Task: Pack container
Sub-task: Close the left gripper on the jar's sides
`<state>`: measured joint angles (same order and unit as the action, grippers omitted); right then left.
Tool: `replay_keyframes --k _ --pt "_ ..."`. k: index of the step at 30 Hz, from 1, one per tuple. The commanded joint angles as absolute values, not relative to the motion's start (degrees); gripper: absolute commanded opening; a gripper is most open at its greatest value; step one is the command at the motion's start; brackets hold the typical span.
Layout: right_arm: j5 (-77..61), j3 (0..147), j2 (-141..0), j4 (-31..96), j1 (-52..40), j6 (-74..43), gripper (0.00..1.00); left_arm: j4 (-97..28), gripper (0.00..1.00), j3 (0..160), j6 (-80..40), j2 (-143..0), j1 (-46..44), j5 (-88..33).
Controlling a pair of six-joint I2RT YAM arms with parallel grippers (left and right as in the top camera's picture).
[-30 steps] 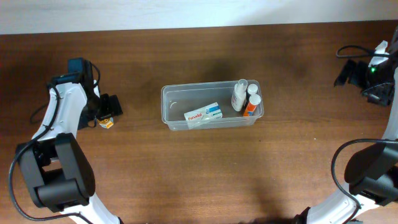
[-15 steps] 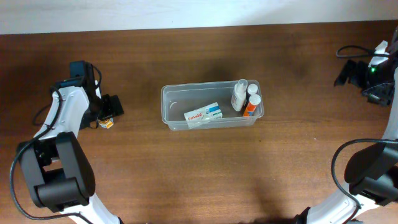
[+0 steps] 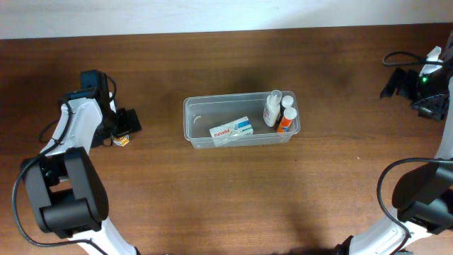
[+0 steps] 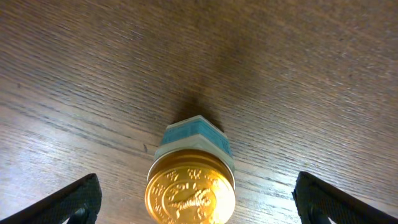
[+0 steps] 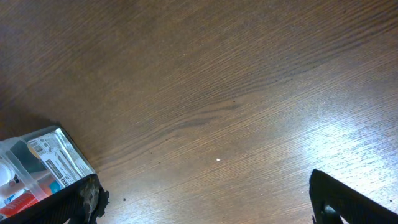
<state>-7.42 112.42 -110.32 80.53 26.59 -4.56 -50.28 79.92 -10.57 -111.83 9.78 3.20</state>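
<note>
The clear plastic container (image 3: 233, 97) stands mid-table and holds a white box (image 3: 231, 129), a white bottle (image 3: 272, 108) and an orange bottle with a white cap (image 3: 286, 117). My left gripper (image 3: 126, 122) is open at the table's left. It hangs over a small jar with a gold lid and teal label (image 3: 122, 140). In the left wrist view the jar (image 4: 190, 186) stands between the spread fingers (image 4: 196, 208), touching neither. My right gripper (image 3: 398, 83) is open and empty at the far right; its wrist view shows the container's corner (image 5: 9, 149) at lower left.
A black cable and dark gear (image 3: 430, 103) lie at the far right edge by the right arm. The table's back edge meets a pale wall (image 3: 226, 14). Bare wood (image 3: 233, 198) lies in front of the container.
The left arm has moved down slightly; its gripper stays open over the jar. The right arm and the container's contents have not moved.
</note>
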Motion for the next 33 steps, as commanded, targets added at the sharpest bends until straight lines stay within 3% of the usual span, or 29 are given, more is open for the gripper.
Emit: replay_keyframes --k 1,6,10,33 --pt "-7.70 112.55 -109.45 80.51 26.65 -4.93 0.98 -50.06 0.99 79.53 -11.31 -112.95 9.91 2.37" --pt "-7.73 112.55 -109.45 80.51 26.65 -4.93 0.98 -49.91 0.98 79.53 -11.31 -112.95 9.91 2.37" --pt "-7.73 112.55 -109.45 80.53 26.65 -4.93 0.99 -49.89 0.89 79.53 -11.33 -113.03 9.91 2.39" --pt "-7.73 112.55 -109.45 80.51 26.65 -4.91 0.99 -47.37 0.89 79.53 -11.33 -115.85 9.91 2.37"
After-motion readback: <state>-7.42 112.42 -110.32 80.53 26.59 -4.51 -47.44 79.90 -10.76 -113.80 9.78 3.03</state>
